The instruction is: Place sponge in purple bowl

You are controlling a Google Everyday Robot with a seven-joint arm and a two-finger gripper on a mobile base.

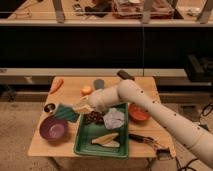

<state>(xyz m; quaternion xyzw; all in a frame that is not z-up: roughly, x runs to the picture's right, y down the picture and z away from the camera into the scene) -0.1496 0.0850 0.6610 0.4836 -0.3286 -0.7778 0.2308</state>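
The purple bowl (53,129) stands at the front left of the wooden table (142,85). The teal sponge (66,113) hangs just above and to the right of the bowl's rim, held at its right edge. My gripper (78,107) is shut on the sponge, and the white arm (150,107) reaches in from the right across the green tray (84,145).
The green tray holds a crumpled silvery bag (114,119), a dark snack (92,118) and a pale banana-like piece (107,140). An orange bowl (138,113) sits right of it. A carrot (57,85), an orange fruit (86,90), a grey cup (99,84) and a small black disc (49,107) lie behind.
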